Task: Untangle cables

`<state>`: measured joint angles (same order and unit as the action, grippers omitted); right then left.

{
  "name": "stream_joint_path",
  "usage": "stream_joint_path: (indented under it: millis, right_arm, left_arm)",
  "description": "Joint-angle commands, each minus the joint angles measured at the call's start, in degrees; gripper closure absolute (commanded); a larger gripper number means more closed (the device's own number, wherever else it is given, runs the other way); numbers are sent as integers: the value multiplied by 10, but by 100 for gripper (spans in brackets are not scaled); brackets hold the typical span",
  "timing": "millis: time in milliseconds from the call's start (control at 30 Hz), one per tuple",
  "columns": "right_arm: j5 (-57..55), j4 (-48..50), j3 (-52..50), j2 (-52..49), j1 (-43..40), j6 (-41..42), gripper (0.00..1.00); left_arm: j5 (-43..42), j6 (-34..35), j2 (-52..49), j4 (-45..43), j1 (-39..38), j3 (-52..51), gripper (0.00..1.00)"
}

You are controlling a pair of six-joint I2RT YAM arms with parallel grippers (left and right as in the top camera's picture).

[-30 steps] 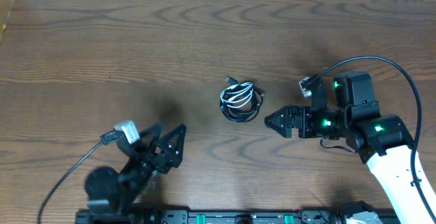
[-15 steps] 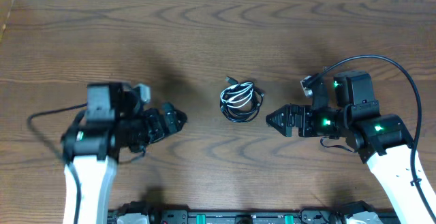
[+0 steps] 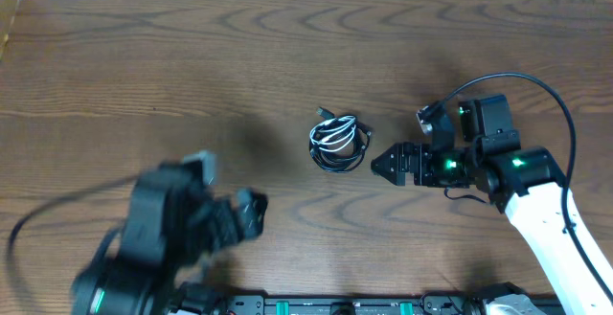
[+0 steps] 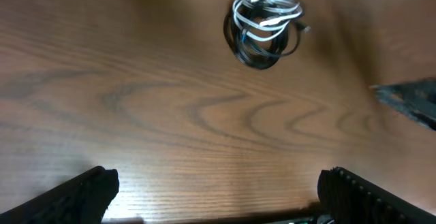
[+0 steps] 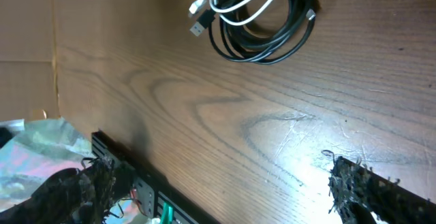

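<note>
Left gripper (image 3: 252, 210) blurred; arm (image 3: 144, 243) cut by bottom edge

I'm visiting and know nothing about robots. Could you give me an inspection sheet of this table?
Surface: wood-grain table, no spills seen.
Job's things: tangled coil of black and white cables, mid-table, untouched by either gripper.
Clutter: nothing seen.
Grippers: left gripper open, blurred; right gripper open, pointing at the coil, just short of it.
Cables: thick black arm cable arcs over the right arm.
Surroundings: equipment rail along the near edge.
</note>
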<state>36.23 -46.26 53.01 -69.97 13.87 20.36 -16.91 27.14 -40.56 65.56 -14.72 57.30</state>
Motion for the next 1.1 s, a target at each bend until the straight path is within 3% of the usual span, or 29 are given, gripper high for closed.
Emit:
stream_joint_path:
  millis: [0, 200, 367, 467, 567, 633, 800, 1067]
  right_arm:
    - [1, 9, 5, -18, 16, -5, 1]
    - [1, 52, 5, -27, 66, 8, 1]
    - [1, 80, 5, -27, 111, 15, 1]
    - [-5, 86, 5, -27, 124, 21, 1]
    - [-23, 83, 5, -27, 125, 30, 1]
    - [-32, 80, 5, -27, 125, 30, 1]
    - [-33, 75, 5, -27, 125, 30, 1]
    - [-38, 68, 5, -27, 125, 30, 1]
  left_arm:
    - [77, 75, 89, 35, -21, 5, 1]
    - [71, 68, 97, 40, -21, 24, 1]
    - [85, 2, -58, 103, -21, 169, 1]
    - [177, -6, -187, 215, -21, 326, 1]
    - [296, 38, -281, 308, -21, 449, 1]
    - [309, 46, -325, 310, -21, 493, 1]
    - [309, 105, -371, 312, -21, 475, 1]
    - [284, 114, -356, 312, -21, 354, 1]
